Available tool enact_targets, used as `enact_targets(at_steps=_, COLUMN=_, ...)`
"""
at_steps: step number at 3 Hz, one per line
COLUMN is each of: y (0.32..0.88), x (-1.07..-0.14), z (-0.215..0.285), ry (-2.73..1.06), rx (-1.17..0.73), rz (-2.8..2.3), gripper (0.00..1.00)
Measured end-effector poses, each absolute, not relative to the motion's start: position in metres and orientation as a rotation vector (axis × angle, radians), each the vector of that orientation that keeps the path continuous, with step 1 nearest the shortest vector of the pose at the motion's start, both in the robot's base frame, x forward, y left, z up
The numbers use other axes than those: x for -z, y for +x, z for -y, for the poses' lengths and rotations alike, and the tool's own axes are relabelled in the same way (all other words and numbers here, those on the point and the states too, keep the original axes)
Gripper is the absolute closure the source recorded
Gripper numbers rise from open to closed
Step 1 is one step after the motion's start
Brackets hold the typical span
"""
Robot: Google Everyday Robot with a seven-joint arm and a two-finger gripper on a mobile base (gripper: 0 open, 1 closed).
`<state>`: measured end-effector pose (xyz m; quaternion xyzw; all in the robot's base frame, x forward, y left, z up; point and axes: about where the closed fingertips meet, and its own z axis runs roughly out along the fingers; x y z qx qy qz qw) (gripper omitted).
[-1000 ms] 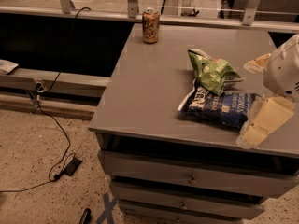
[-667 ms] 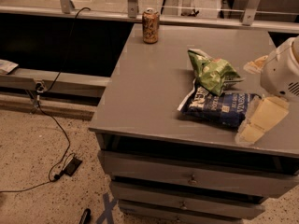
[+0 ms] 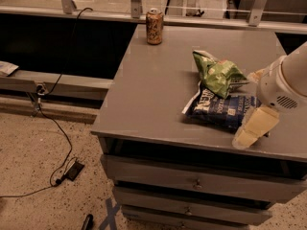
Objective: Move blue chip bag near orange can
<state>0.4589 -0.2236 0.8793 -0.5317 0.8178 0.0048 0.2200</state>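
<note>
The blue chip bag (image 3: 221, 110) lies flat on the grey cabinet top (image 3: 153, 85), near its front right. A bright green snack bag (image 3: 218, 73) lies just behind it and overlaps its far edge. The orange can (image 3: 154, 27) stands upright at the far left edge of the top, well away from both bags. My gripper (image 3: 253, 102) comes in from the right on a white arm. It is open at the blue bag's right end. One cream finger (image 3: 255, 126) is at the bag's near side and the other (image 3: 255, 75) at its far side.
The cabinet has drawers (image 3: 192, 181) below its front edge. A metal rail and a dark recess run behind and to the left. A cable (image 3: 57, 128) and a small black device (image 3: 74, 170) lie on the speckled floor at the left.
My gripper has moved a little to the left, further over the blue chip bag's right end. The bags and the can have not moved.
</note>
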Motion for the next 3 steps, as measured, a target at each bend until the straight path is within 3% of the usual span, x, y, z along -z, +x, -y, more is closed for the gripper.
enact_targets(at_steps=1, y=0.471, x=-0.862, z=0.22, ry=-1.467, rx=-0.002, rz=-2.267, gripper=0.16)
enact_targets(at_steps=3, y=0.485, x=-0.848, z=0.219, ry=-1.45, rx=-0.11, rz=-2.259, gripper=0.64)
